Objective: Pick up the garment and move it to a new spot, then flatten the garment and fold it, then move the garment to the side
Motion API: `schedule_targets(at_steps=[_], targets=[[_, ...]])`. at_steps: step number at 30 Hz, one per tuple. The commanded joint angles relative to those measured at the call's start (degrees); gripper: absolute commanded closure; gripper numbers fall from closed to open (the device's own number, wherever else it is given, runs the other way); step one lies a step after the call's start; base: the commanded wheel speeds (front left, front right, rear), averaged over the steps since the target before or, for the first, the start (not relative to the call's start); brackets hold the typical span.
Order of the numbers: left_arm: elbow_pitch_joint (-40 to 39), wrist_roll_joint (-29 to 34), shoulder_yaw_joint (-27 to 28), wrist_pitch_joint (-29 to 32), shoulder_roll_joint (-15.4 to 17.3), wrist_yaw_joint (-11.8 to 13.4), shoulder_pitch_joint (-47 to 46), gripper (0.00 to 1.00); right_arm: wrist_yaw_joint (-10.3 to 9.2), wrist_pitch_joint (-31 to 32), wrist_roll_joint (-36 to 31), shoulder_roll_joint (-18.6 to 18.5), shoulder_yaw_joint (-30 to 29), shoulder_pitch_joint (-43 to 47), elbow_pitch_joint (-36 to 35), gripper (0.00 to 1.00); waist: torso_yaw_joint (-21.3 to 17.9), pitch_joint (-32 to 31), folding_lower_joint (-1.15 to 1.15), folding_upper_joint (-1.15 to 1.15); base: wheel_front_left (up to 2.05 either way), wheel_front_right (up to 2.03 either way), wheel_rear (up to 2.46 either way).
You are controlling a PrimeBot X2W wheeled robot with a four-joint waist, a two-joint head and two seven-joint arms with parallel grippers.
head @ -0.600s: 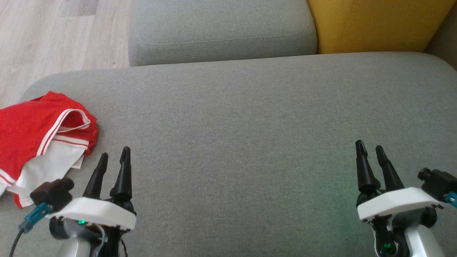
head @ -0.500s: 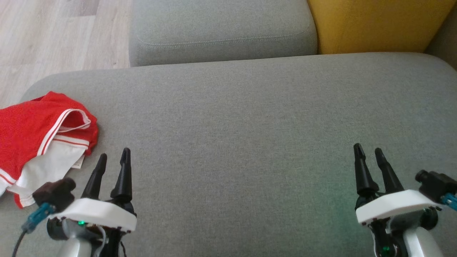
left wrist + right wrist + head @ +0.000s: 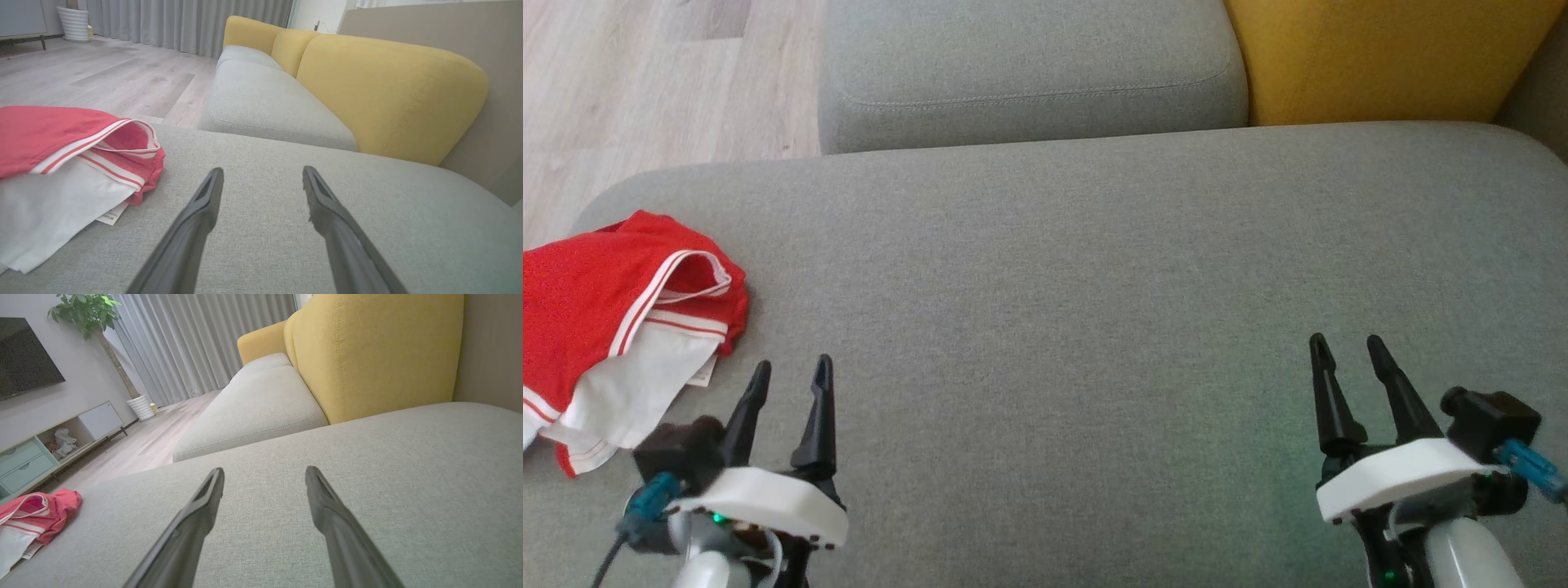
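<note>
The left tool (image 3: 792,363) and right tool (image 3: 1345,339) hover over the grey sofa seat (image 3: 1094,269), fingers apart, both empty. For a good pick, the left tool should turn left and pinch a thick red fold. The garment (image 3: 596,302) lies crumpled just beside it, at the seat's left edge, far from the right tool.
</note>
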Motion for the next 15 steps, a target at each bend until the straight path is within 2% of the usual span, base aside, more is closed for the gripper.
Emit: schedule_targets(at_steps=[1, 15], targets=[[-1.81, 2.1, 1.11, -0.8, 1.5, 0.34, -1.97, 0.0, 0.34, -0.86, -2.1, -0.02, 1.21, -0.89, -2.42, 0.0, 0.0, 0.02, 0.0, 0.0, 0.0, 0.0, 0.0], [-0.48, 10.91, -0.95, -3.15, 2.82, 1.87, -1.73, 0.0, 0.39, -1.71, -11.38, 0.46, 1.86, -0.67, -2.88, 0.0, -0.03, -0.24, 0.0, 0.0, 0.0, 0.0, 0.0]])
